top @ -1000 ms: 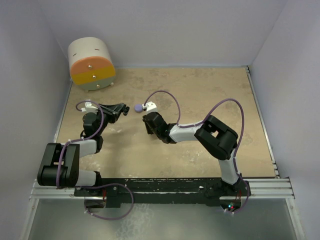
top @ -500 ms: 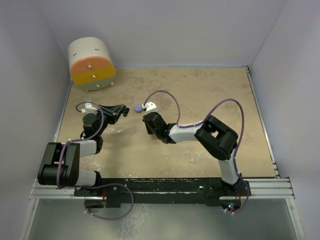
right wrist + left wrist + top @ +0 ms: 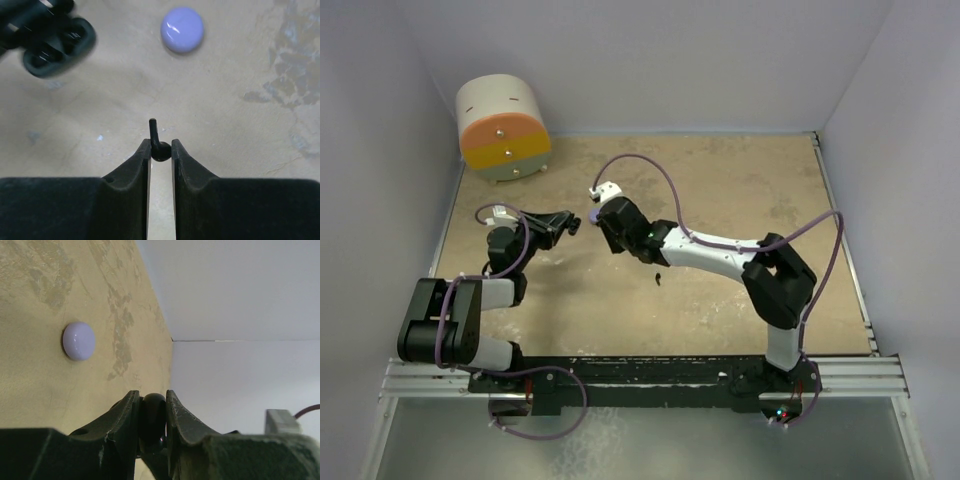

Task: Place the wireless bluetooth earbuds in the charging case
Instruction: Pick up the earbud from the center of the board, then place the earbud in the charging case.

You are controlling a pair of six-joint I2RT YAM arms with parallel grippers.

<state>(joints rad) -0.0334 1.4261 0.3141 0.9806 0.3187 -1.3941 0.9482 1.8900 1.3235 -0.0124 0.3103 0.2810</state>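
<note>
My right gripper point(image 3: 160, 146) is shut on a tiny black stemmed earbud point(image 3: 158, 149), its stem pointing forward, held above the table. In the top view this gripper point(image 3: 604, 232) is just right of my left gripper point(image 3: 568, 226). My left gripper point(image 3: 152, 396) is shut on the black charging case point(image 3: 152, 412). The case shows open, with two sockets, at the upper left of the right wrist view point(image 3: 59, 47). A second tiny black piece point(image 3: 658, 277) lies on the table under the right forearm. No lavender earbuds are in view.
A lavender round disc point(image 3: 182, 30) lies on the table just beyond both grippers, and also shows in the left wrist view point(image 3: 78, 340). A white, orange and yellow drum point(image 3: 503, 128) stands at the back left corner. Walls close in on the left, back and right.
My right arm has stretched up and left, bringing its gripper close to the case in the left gripper. A tiny black piece now shows on the table where the arm was. The left arm barely moved.
</note>
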